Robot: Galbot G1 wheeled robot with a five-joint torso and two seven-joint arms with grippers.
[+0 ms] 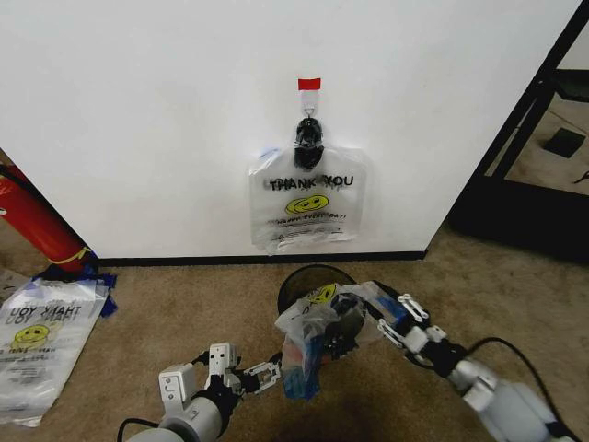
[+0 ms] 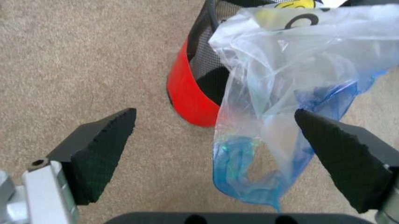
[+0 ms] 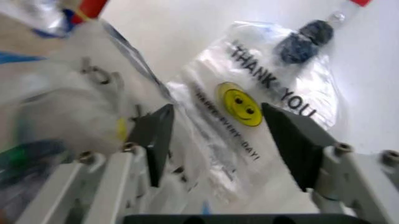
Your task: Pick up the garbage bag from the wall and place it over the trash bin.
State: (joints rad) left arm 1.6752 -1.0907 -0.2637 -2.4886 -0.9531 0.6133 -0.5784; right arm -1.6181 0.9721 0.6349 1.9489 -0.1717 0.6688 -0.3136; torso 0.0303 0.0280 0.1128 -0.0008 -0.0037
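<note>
Even, bright light fell across the plain white wall (image 1: 138, 110), leaving only a faint shadow beneath the thin see-through plastic bag with the yellow smiley face (image 1: 308, 207) hung on it. The right wrist view was smeared, that bag's print (image 3: 268, 84) soft; nearer crumpled plastic (image 3: 62, 112) was unfocused.

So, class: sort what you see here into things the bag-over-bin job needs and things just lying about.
Belongs to the job:
- garbage bag, draped at the bin's rim
- trash bin
- wall
- left gripper, jaws open beside the bag's hanging end
- right gripper, jaws open at the bag

Lying about:
- bag still clipped to the wall
- bags on the carpet
- red cylinder
</note>
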